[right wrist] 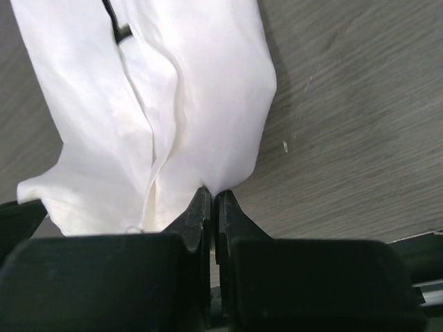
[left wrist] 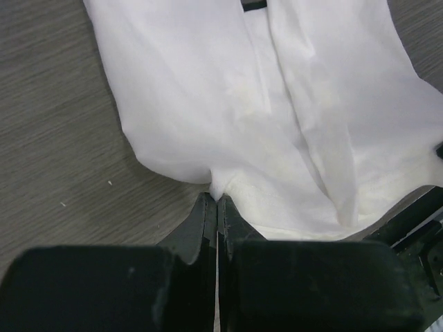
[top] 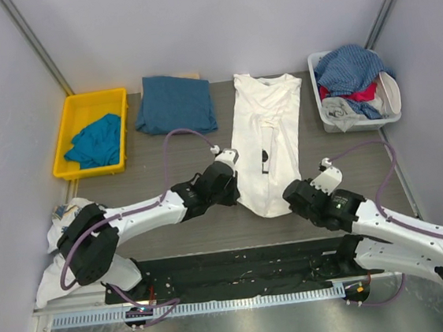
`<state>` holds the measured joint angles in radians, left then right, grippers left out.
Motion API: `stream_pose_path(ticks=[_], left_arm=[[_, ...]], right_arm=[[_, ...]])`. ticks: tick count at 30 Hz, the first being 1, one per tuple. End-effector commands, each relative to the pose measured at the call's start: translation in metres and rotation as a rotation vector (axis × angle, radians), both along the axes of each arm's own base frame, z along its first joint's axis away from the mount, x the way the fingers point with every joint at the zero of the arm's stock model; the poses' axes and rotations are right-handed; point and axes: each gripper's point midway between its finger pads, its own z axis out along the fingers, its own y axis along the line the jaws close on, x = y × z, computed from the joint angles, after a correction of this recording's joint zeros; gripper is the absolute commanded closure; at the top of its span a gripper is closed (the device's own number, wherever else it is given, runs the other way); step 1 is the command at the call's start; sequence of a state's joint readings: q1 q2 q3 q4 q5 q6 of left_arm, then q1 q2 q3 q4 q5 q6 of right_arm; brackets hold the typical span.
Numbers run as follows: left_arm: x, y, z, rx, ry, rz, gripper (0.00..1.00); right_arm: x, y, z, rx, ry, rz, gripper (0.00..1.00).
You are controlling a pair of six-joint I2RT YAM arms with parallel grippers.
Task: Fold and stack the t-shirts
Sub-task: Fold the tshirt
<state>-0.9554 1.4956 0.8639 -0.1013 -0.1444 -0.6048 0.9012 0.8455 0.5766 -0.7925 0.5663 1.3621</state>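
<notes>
Pincers (left wrist: 217, 200) (right wrist: 212, 195) on black-printed white t-shirt (top: 266, 141)

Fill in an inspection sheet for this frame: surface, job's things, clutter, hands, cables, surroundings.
Surface: dark wood-grain table.
Job's things: white t-shirt lying lengthwise with sides folded in; blue t-shirt folded at the back.
Clutter: yellow tray holding a teal cloth; grey bin heaped with clothes.
Hands: left hand shut on the white t-shirt's near hem; right hand shut on the hem's other corner.
Cables: purple cable looping over the left arm, another over the right.
Surroundings: plain grey walls.
</notes>
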Motion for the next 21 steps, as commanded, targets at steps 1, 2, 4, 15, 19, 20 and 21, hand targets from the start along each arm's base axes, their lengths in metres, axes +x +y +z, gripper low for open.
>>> stream_pose_path(ticks=[1, 2, 4, 15, 19, 20, 21], left_arm=[[0.025, -0.001, 0.014, 0.047, -0.068, 0.013, 1.00], [0.030, -0.002, 0.017, 0.045, -0.075, 0.019, 1.00], [0.042, -0.003, 0.022, 0.041, -0.087, 0.031, 1.00], [0.130, -0.005, 0.062, 0.002, -0.166, 0.098, 1.00], [0.163, -0.004, 0.066, 0.004, -0.173, 0.112, 1.00], [0.172, -0.008, 0.076, -0.009, -0.193, 0.111, 1.00], [0.180, -0.007, 0.068, -0.001, -0.179, 0.112, 1.00]], right_arm=[[0.031, -0.011, 0.041, -0.092, -0.155, -0.068, 0.99], [0.034, -0.011, 0.045, -0.101, -0.168, -0.077, 0.99], [0.045, -0.014, 0.057, -0.131, -0.203, -0.106, 0.99], [0.126, -0.026, 0.078, -0.224, -0.238, -0.141, 0.99], [0.161, -0.026, 0.078, -0.247, -0.246, -0.131, 0.99], [0.169, -0.030, 0.071, -0.261, -0.229, -0.135, 0.99], [0.177, -0.027, 0.075, -0.261, -0.236, -0.115, 0.99]])
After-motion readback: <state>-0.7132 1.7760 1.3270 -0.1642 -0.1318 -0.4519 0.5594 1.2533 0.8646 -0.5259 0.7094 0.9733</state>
